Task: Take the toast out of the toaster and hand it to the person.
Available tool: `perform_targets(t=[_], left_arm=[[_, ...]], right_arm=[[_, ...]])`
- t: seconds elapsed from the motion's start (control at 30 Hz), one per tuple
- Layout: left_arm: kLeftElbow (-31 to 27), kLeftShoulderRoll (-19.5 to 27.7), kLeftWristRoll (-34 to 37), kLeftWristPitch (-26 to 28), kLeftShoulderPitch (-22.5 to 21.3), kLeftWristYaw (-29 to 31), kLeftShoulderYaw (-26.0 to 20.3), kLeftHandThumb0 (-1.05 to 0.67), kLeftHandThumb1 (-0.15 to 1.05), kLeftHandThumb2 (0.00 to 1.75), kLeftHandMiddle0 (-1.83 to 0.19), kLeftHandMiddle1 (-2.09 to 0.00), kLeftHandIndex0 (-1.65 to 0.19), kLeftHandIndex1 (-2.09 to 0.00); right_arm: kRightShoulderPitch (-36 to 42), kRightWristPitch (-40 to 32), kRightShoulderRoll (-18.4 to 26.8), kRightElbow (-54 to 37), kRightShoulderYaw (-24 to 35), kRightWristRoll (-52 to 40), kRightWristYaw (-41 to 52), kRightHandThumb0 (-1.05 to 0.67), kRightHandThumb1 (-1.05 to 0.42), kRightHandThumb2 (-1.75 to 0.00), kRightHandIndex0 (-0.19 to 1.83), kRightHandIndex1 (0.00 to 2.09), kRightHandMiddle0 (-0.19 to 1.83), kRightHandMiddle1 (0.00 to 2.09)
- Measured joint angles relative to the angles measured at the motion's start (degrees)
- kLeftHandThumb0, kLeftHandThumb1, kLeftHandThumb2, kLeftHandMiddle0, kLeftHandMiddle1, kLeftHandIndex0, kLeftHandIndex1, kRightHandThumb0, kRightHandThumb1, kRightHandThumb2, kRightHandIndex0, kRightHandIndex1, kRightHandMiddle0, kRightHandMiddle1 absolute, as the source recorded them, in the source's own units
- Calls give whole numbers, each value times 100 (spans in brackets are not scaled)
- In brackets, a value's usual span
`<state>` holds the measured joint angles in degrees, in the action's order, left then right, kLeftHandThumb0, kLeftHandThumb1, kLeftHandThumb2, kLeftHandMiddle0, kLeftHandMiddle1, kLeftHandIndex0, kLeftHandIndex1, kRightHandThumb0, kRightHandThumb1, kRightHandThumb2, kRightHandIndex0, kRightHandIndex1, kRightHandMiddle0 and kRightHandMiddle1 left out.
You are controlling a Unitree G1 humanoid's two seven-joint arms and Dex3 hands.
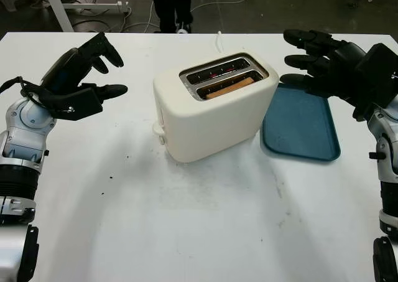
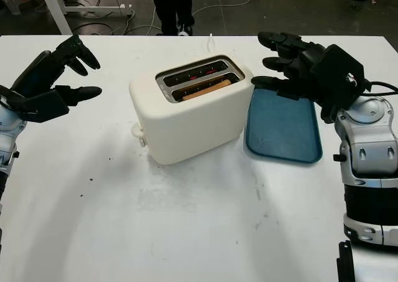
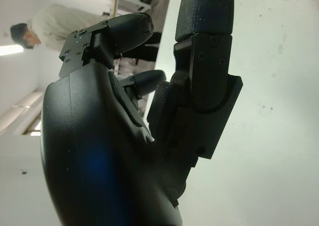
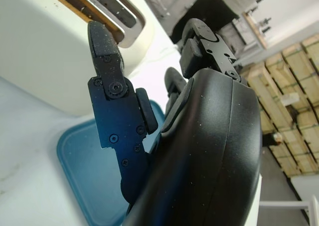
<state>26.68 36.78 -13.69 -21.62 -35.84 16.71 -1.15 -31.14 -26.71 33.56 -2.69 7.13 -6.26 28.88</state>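
A cream two-slot toaster (image 1: pixel 208 111) stands mid-table. A slice of toast (image 1: pixel 229 87) sits low in its nearer slot, only the top edge showing; the far slot looks empty. My left hand (image 1: pixel 102 70) hovers open to the toaster's left, well apart from it. My right hand (image 1: pixel 301 59) is raised open to the toaster's right, above the far end of a blue tray (image 1: pixel 301 129), fingers pointing toward the toaster. The toaster's slots (image 4: pixel 107 6) also appear past my right hand in the right wrist view. A person's legs (image 1: pixel 173 5) stand beyond the table's far edge.
The blue tray lies flat right beside the toaster with nothing on it. A white cord (image 1: pixel 219 40) runs from behind the toaster toward the far edge. The white table (image 1: pixel 186 220) stretches bare in front, with a few dark crumbs (image 1: pixel 127 157).
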Motion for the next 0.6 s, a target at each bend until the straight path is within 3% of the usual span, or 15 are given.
perform_targets(t=[0.6], left_arm=[[0,0,22,-1,2,-4,-22,-105,92,39,-4,-175,0,-175]], right_arm=[[1,-1,1,-4,-3,12,-2,-49,-86,0,0,57,27,2]])
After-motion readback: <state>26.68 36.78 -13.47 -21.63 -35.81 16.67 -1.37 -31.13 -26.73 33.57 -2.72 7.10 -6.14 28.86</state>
